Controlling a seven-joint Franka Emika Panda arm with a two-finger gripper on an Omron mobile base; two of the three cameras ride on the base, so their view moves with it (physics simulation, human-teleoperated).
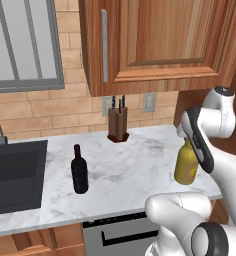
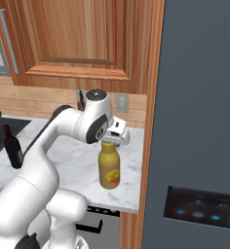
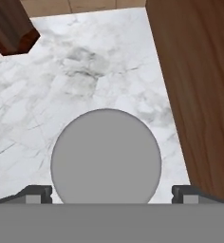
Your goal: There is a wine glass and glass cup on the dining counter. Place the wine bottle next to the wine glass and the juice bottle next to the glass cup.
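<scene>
At the far left a black sink (image 1: 12, 175) is sunk into the counter (image 1: 135, 165), a white-grey veined marble slab with a smooth, matte face. Just right of the sink stands the wine bottle (image 1: 79, 170): tall, near-black glass, cylindrical body, slim neck, dark red cap, upright and well clear of everything around it. Behind it, against the tan brick wall, a dark wooden knife block (image 1: 118, 124) holds black-handled knives. Broad bare marble lies between the wine bottle and the right end of the counter, and the front edge runs free above a dark-fronted appliance.

Near the counter's right end stands the juice bottle (image 2: 109, 168), upright, glossy yellow, with a rounded body narrowing to an olive-yellow neck and cap; a small coloured label shows on its front. It sits close to the front edge and near the brown wooden side panel (image 3: 199, 95) that closes off the counter on the right, so room on that side is tight.

The tool (image 3: 111, 192) hangs directly above the juice bottle's cap, which in the hand view reads as a flat grey disc between the two dark fingertips (image 3: 38, 193). The jaws are spread wide, each tip standing clear outside the cap's rim, gripping nothing.
</scene>
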